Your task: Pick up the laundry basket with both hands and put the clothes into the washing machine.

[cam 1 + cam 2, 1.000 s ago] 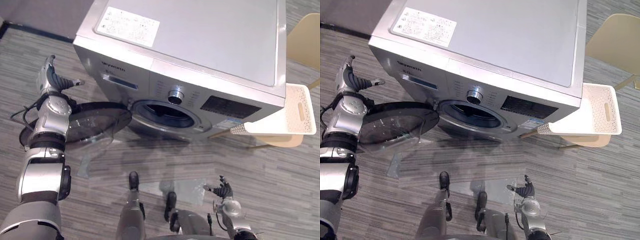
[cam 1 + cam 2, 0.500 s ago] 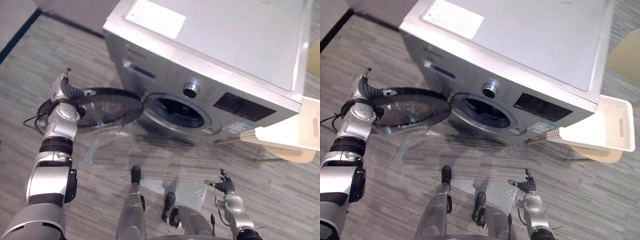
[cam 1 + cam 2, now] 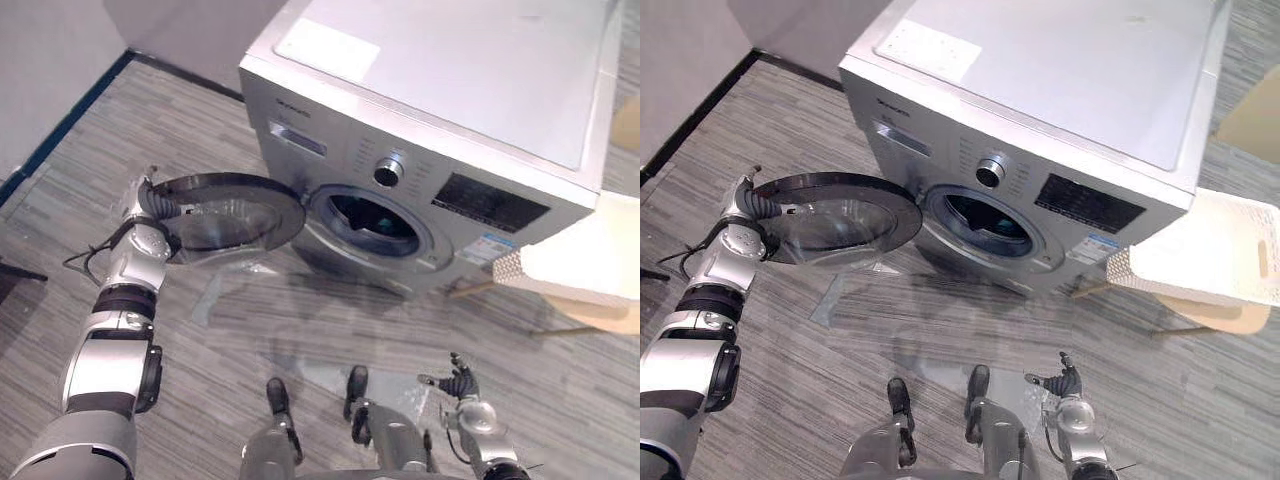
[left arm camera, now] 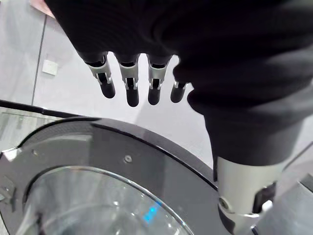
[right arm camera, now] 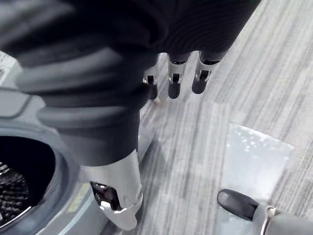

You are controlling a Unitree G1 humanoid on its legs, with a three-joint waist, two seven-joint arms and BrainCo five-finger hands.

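Note:
A silver washing machine stands ahead with its round glass door swung wide to the left. Its drum opening is dark, with something bluish inside. My left hand is at the door's outer rim, its fingers straight above the dark rim, so it is open. My right hand hangs low over the floor in front of the machine, open and holding nothing; its fingers point at the floor. The white perforated laundry basket rests to the machine's right; I cannot see what it holds.
The basket lies on a tan seat, and a tan chair back rises behind it. A wall with a dark skirting runs along the left. Shiny clear patches lie on the grey plank floor before the machine.
The whole view has shifted as the camera moved. My left hand now sits closer against the door's rim. My right hand stays low and open.

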